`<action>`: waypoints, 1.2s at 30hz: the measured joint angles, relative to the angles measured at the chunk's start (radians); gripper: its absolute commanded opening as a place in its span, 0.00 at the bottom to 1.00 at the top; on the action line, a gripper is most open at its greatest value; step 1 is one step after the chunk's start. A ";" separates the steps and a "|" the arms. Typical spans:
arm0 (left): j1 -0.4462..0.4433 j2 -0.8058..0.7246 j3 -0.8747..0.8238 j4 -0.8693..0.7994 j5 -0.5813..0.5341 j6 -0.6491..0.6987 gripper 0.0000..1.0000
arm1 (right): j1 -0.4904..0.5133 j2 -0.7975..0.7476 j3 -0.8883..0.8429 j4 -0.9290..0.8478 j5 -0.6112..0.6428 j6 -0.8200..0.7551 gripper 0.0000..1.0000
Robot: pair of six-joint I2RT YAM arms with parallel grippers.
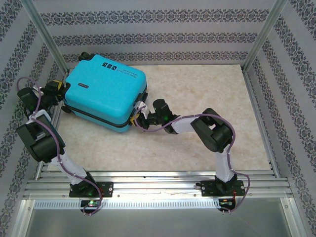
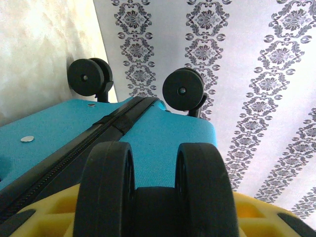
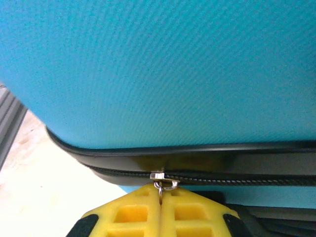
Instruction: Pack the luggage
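The turquoise luggage point(image 1: 106, 91) lies flat and closed at the back left of the table. My left gripper point(image 1: 59, 89) is at its left end, shut on a black double wheel point(image 2: 155, 192), with the yellow fingers point(image 2: 57, 207) on either side. Two more wheels point(image 2: 183, 90) stand at the far end. My right gripper point(image 1: 136, 117) is at the case's near right corner. In the right wrist view its yellow fingertips point(image 3: 160, 197) are pressed together on the small metal zipper pull point(image 3: 163, 184), which hangs from the black zipper band point(image 3: 222, 168).
The beige marbled tabletop point(image 1: 207, 98) stretches to the right of the case. Patterned walls point(image 1: 163, 34) and metal corner posts point(image 1: 259, 37) enclose the table. A ribbed aluminium rail point(image 1: 158, 185) runs along the near edge by the arm bases.
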 measured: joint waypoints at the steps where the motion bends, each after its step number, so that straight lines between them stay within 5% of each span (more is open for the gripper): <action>1: 0.000 0.000 0.000 0.000 0.000 -0.001 0.00 | 0.000 -0.001 -0.006 0.007 -0.010 -0.005 0.00; 9: 0.000 0.000 0.000 0.000 0.009 -0.001 0.00 | -0.011 -0.003 -0.004 0.000 0.035 0.026 0.00; 17: -0.005 0.000 0.000 -0.008 0.055 -0.029 0.00 | -0.141 0.055 0.084 0.013 0.152 0.340 0.00; 24: -0.032 0.000 0.002 -0.042 0.133 -0.036 0.00 | -0.219 0.123 0.094 0.182 0.078 0.459 0.00; 29: -0.026 0.000 0.054 -0.174 0.125 0.044 0.46 | -0.212 0.123 0.114 0.142 0.017 0.414 0.00; 36: -0.027 -0.064 0.116 -0.420 0.045 0.176 0.58 | -0.212 0.123 0.120 0.120 -0.042 0.379 0.00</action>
